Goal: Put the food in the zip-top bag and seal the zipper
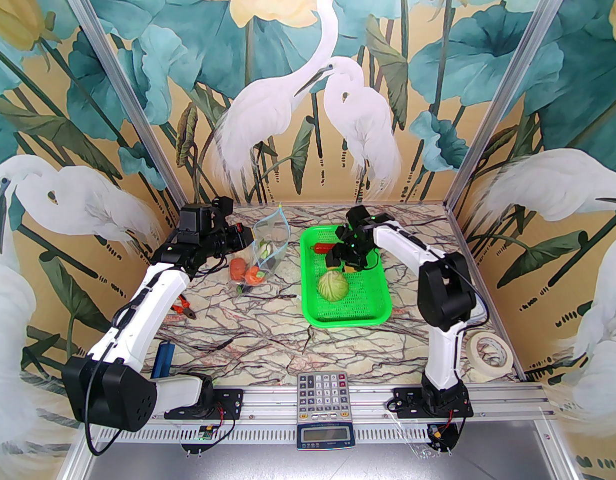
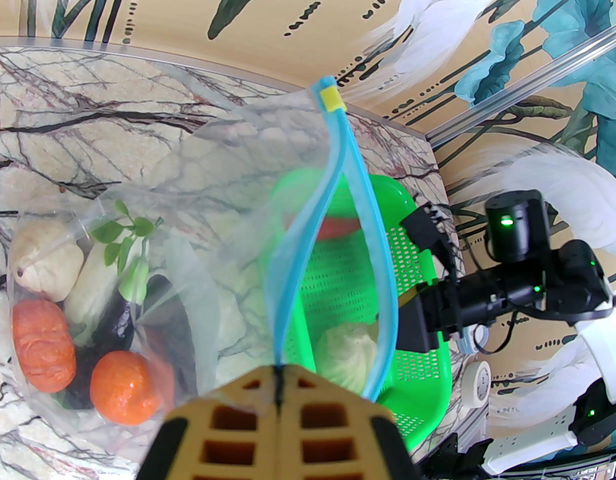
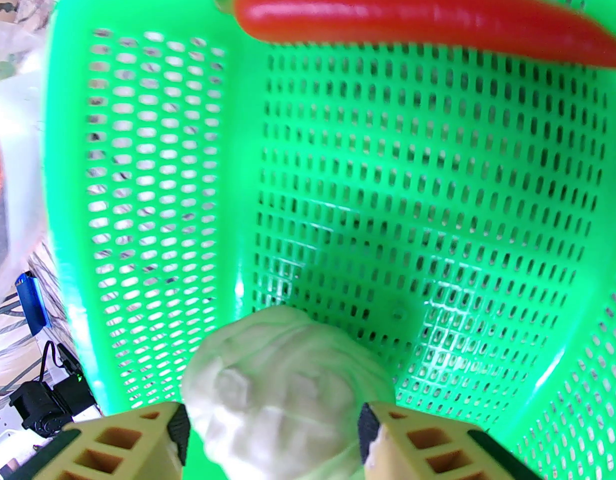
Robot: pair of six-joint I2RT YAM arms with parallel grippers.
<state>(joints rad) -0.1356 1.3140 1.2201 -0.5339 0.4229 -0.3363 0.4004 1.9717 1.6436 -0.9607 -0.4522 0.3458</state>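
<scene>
Two vegetables yet to bag

Right gripper (image 3: 272,428) straddles the green cabbage (image 3: 282,378), fingers wide apart; close squarely across its middle before lifting. Left gripper (image 2: 277,383) pinches the zipper (image 2: 338,178), holding the zip-top bag (image 2: 187,178) mouth agape beside the basket (image 3: 438,218); red chili (image 3: 413,18) waits

left arm (image 1: 152,288) pinching, right arm (image 1: 413,248) straddling

the left arm stretches forward; the left tool (image 2: 277,393) has its fingers pressed flat together on the light-blue strip (image 2: 338,178) of a clear floppy plastic bag (image 2: 197,178). the right arm bends downward; the right tool (image 3: 272,418) has its fingers spread either side of a pale green round cabbage (image 3: 287,368), grip unclear.
</scene>
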